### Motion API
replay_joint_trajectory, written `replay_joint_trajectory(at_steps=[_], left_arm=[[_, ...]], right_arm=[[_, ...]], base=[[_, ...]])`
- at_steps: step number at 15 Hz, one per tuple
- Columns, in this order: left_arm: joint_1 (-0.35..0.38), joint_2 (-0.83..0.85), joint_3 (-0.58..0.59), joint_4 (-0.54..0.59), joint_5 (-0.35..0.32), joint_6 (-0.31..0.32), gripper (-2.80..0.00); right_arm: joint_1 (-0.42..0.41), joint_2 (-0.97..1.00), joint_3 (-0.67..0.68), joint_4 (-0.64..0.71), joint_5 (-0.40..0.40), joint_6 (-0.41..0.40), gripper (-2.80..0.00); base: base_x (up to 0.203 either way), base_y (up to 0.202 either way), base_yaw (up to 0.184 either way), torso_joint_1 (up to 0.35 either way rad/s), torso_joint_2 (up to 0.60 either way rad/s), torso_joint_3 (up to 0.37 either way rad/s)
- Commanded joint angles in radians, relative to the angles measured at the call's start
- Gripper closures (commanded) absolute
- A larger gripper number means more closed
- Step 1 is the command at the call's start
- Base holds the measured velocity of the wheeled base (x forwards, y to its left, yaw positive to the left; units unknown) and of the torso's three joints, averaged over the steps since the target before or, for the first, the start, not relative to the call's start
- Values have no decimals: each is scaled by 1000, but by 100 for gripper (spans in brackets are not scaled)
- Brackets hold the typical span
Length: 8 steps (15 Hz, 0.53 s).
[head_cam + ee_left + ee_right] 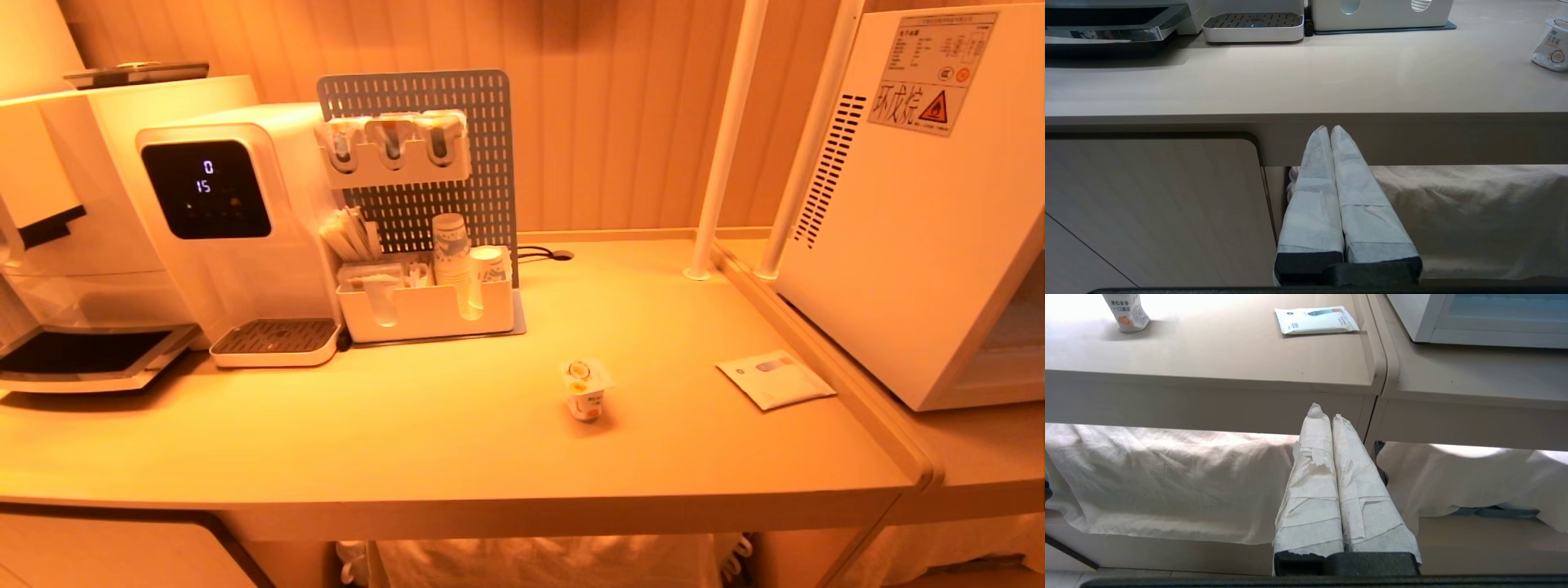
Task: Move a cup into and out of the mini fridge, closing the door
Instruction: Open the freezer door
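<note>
The cup [585,389] stood upright on the bench [424,425], a little right of centre in the head view and apart from everything else. It was white with orange fruit marks, its square foil lid facing up. To its right, near the bench's right edge, a flat white packet [775,379] lay on the surface, well clear of the cup.

The mini fridge [914,220] filled the upper right of the head view, standing on a lower adjoining surface beyond the bench edge. Its white side showed black vent slots and a sticker with an orange warning triangle [933,107]. At the far right edge part of the door [1016,343] showed; whether it was fully shut cannot be told from here.

At the upper left stood the white water dispenser [233,220] with its black screen lit, a drip tray beneath. Just right of it a white organiser [429,310] held taller paper cups [451,245] in front of a grey pegboard [424,155].

Neither arm appeared in the head view. The left claw [1329,127] hung below the front edge of the bench, its two wrapped fingers pressed together with nothing between them. The right claw [1323,410] sat likewise under the bench edge near the seam with the lower surface, fingers closed tight and empty. In the right wrist view the cup showed at the upper left and the packet at top centre.
</note>
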Motion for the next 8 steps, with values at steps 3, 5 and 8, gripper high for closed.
replay_joint_trajectory(at_steps=[3,5,8], left_arm=[[0,0,0,0,0,-1,0],[0,0,0,0,0,1,0],[0,0,0,0,0,1,0]], right_arm=[[0,-16,0,2,-1,-1,0],[0,-16,0,2,-1,-1,0],[0,-16,0,2,-1,-1,0]], base=[[0,0,0,0,0,0],[0,0,0,0,0,0],[0,0,0,0,0,0]])
